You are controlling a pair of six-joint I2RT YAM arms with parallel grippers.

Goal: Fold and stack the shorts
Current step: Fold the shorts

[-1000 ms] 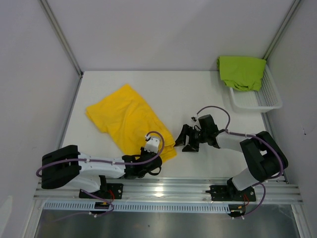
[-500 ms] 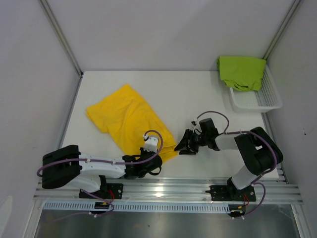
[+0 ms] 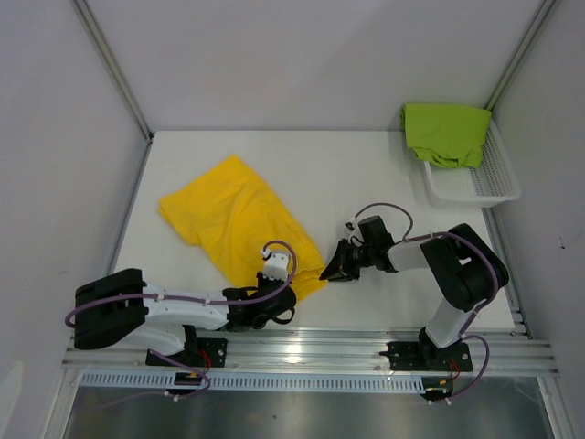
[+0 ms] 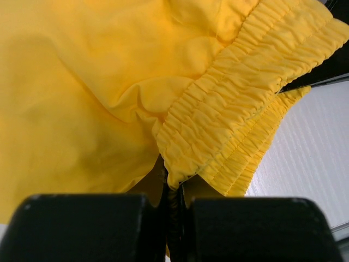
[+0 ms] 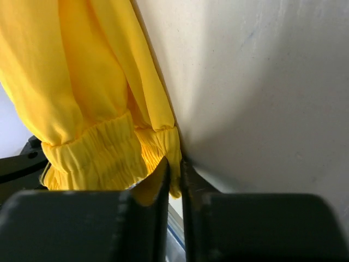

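Top external: white table (image 3: pixel 366 174), grey walls (image 3: pixel 302 64) (enclosed); left tool (image 4: pixel 173 199), right tool (image 5: pixel 173 185) pinch yellow shorts (image 3: pixel 233 215).

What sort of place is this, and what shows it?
Likely a robotics lab workcell: a left arm and right arm bolted to a metal rail, white panel walls, yellow shorts laid out.

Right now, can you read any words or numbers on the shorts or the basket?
None: no word, number or sign can be read in any view.
The yellow shorts show plain fabric only.
The green shorts show no print that I can make out.
The white basket carries no label.
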